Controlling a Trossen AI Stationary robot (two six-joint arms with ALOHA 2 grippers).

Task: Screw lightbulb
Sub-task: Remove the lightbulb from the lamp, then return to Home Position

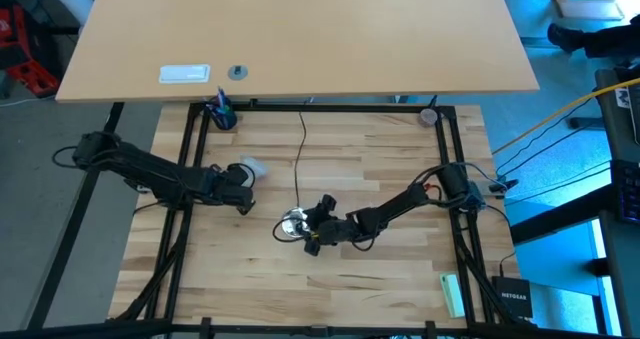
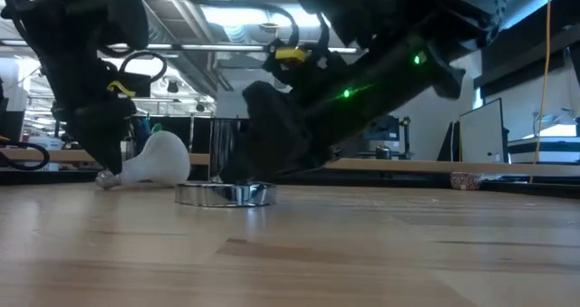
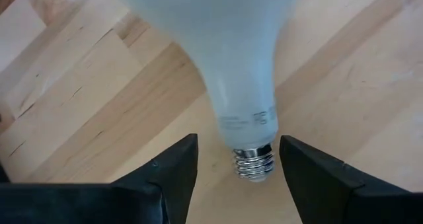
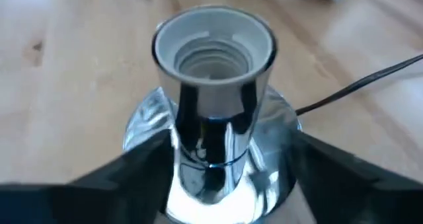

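There is tiny grey print on the neck of the lightbulb (image 3: pixel 228 72), just above its metal screw end. The letters are too small and blurry to read. In the view from above, a small black box (image 1: pixel 515 301) by the near right corner of the table (image 1: pixel 330 279) has white letters that look like "NETGEAR". A white label (image 1: pixel 186 74) lies on the far tabletop, but no words on it can be read.
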